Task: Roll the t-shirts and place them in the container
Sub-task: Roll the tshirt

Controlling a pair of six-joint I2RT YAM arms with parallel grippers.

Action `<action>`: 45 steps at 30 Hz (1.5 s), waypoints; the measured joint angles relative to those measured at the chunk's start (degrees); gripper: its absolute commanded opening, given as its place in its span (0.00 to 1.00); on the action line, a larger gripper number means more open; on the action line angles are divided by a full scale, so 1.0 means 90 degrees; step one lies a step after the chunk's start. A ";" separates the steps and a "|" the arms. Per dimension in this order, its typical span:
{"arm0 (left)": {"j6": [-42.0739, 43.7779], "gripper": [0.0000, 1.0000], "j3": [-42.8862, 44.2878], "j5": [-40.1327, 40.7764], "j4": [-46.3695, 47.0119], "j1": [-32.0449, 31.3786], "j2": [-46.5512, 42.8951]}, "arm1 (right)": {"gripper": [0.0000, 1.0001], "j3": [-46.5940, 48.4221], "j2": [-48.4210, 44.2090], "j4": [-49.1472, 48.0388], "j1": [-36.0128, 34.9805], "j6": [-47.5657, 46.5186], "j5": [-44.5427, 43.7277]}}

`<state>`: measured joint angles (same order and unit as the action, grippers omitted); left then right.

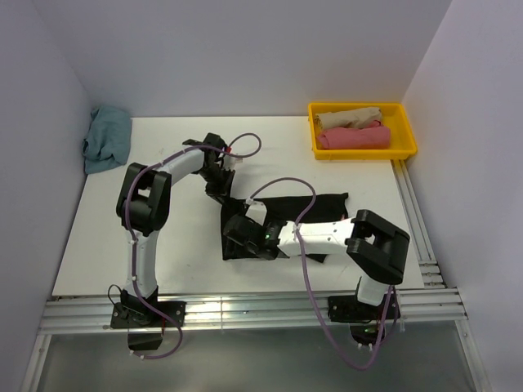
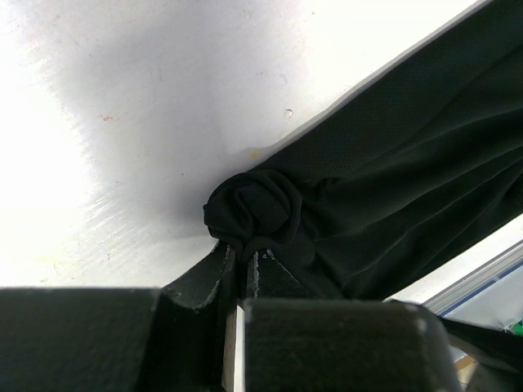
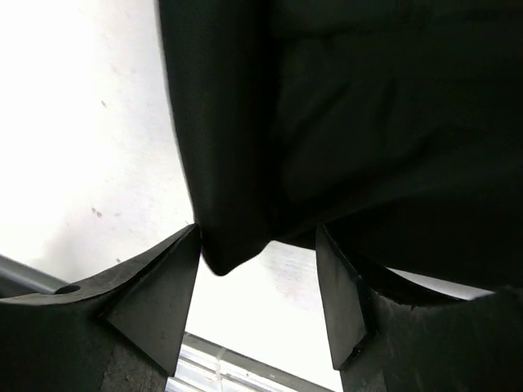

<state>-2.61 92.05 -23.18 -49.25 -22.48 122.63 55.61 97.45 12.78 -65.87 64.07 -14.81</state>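
Though open, right tool (image 3: 257,237) astride black t-shirt (image 3: 368,122)

Four t-shirts: black shirt (image 1: 327,206), blue shirt (image 1: 106,139), pink shirt (image 1: 355,137), beige shirt (image 1: 347,118); one yellow tray (image 1: 364,153)

From above, the right arm (image 1: 327,233) covers the middle of the black t-shirt (image 1: 331,202), and the left tool (image 1: 219,186) hides its own tips beneath its body. In the left wrist view the shirt runs off the right edge. In the right wrist view it passes the top and right edges. The beige roll (image 1: 350,118) and pink roll (image 1: 353,137) are too small to show their folds.
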 measured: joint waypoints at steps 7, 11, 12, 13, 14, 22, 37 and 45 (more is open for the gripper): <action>0.0000 0.00 0.0044 0.0087 -0.0019 -0.0036 0.0002 | 0.65 0.1188 0.0041 0.1061 -0.0007 -0.0493 -0.0814; 0.0000 0.00 0.0104 0.0126 -0.0058 -0.0049 0.0036 | 0.63 0.2382 0.0563 0.1433 -0.0010 -0.0821 -0.1285; 0.0000 0.00 0.0117 0.0134 -0.0068 -0.0053 0.0044 | 0.62 0.2645 0.0753 0.1481 -0.0012 -0.0908 -0.1394; 0.0000 0.00 0.0134 0.0138 -0.0087 -0.0053 0.0058 | 0.61 0.2871 0.0945 0.1552 -0.0010 -0.0962 -0.1494; 0.0000 0.00 0.0146 0.0146 -0.0097 -0.0056 0.0068 | 0.61 0.3106 0.1163 0.1683 -0.0010 -0.1032 -0.1593; 0.0000 0.00 0.0197 0.0182 -0.0143 -0.0078 0.0095 | 0.60 0.4362 0.2718 0.2686 -0.0010 -0.1316 -0.2232; 0.0002 0.00 0.0204 0.0211 -0.0143 -0.0102 0.0102 | 0.55 0.4687 0.3150 0.3123 -0.0010 -0.1445 -0.2378; 0.0002 0.08 0.0277 0.0209 -0.0204 -0.0114 0.0119 | 0.38 0.4437 0.3191 0.3109 -0.0010 -0.1428 -0.2314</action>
<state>-2.59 94.54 -21.30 -51.09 -23.51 123.70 95.55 126.17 40.75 -65.95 51.22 -35.64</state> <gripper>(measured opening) 0.072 0.446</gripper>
